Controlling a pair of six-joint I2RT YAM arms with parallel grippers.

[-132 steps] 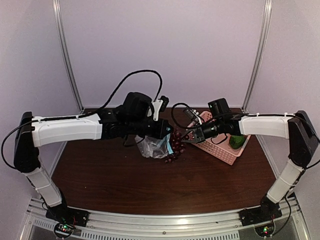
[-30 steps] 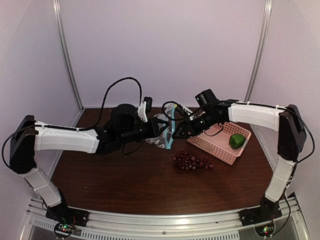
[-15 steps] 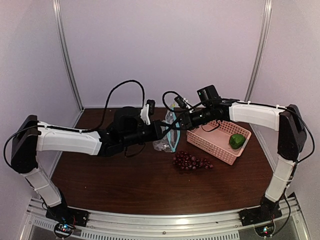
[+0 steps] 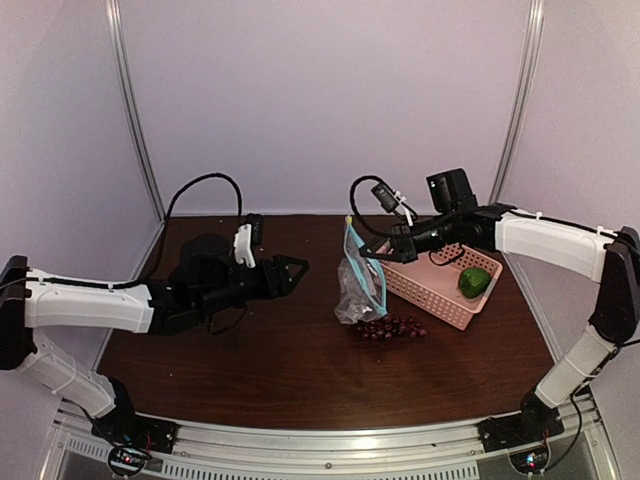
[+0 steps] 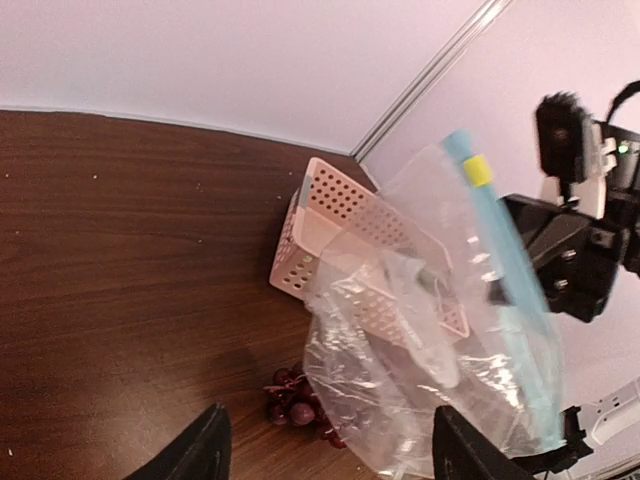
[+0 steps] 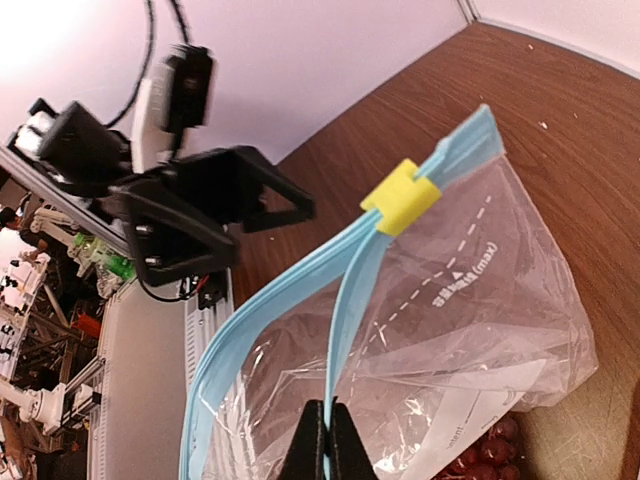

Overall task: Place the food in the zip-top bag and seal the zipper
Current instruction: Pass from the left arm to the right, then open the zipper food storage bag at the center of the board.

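Below the right gripper (image 6: 328,445), whose fingers are pinched on the zipper (image 6: 345,300), the zip-top bag (image 4: 355,295) hangs with its strip running steeply downward. The grapes (image 4: 388,327) lie just under the bag's bottom. The left gripper (image 4: 292,272), fingers spread and empty, sits well to the bag's left.

**Top view: bag hangs from right gripper**

Right gripper (image 4: 385,250) pinches the bag (image 4: 358,292) by its blue strip (image 4: 366,268). The bag hangs down, its lower end in the air above the table (image 4: 250,370), over or in front of the grapes (image 4: 388,327). Left gripper (image 4: 290,270) is spread wide and empty, well apart from the bag. A green vegetable (image 4: 475,281) lies in the pink basket (image 4: 430,290).
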